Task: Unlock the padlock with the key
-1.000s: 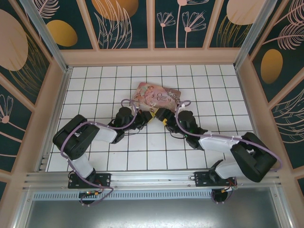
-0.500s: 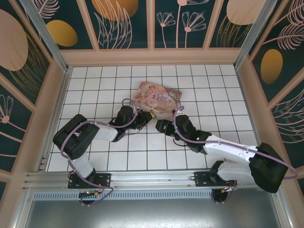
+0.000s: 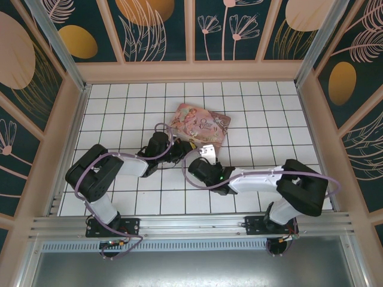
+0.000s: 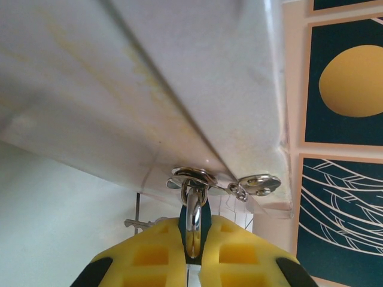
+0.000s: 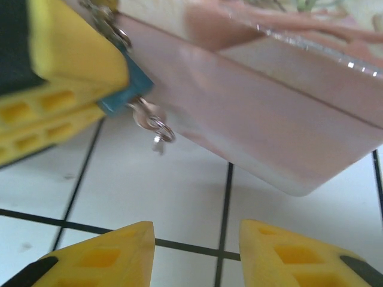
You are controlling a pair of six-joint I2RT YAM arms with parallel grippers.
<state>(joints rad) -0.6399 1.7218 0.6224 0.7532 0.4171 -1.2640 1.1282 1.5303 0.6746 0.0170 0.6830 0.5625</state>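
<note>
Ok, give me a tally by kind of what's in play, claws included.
claws: 2, left claw and right claw
pink tin: 1
padlock: 1
key ring: 1
total: 5

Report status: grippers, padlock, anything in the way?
Left gripper shut on padlock. Right gripper open, empty. Keyring dangles beside padlock, ungripped. Pink tin close alongside.
</note>
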